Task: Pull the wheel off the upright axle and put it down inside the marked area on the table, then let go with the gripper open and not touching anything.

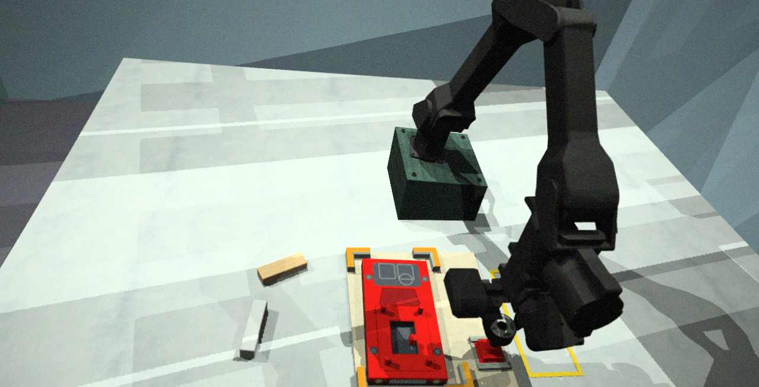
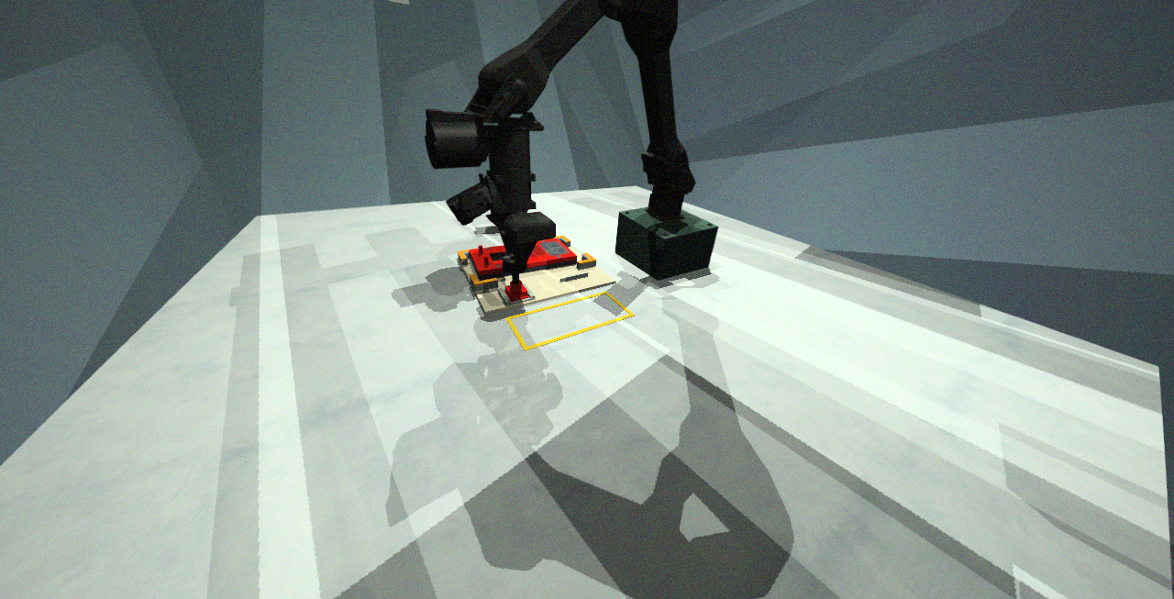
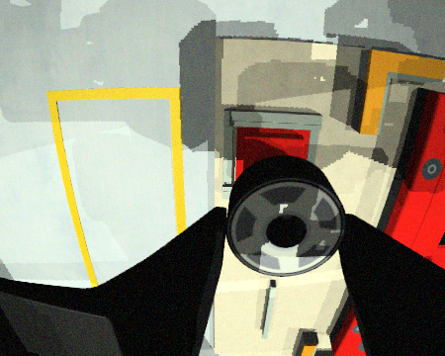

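Jaws clamp wheel (image 3: 286, 225) above red block (image 3: 273, 145).

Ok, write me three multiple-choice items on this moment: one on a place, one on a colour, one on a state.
1. Where is the wheel?
A. inside the marked area
B. between the hand's fingers, above the red axle base
C. on the green block

2. What colour outlines the marked area?
A. yellow
B. blue
C. white

3. How is the hand?
A. wide open, holding nothing
B. shut on the wooden block
C. shut on the wheel

Key: B, the wrist view shows the wheel between the fingers, over the red base; A, the outline is yellow; C, both fingers press the wheel's sides.
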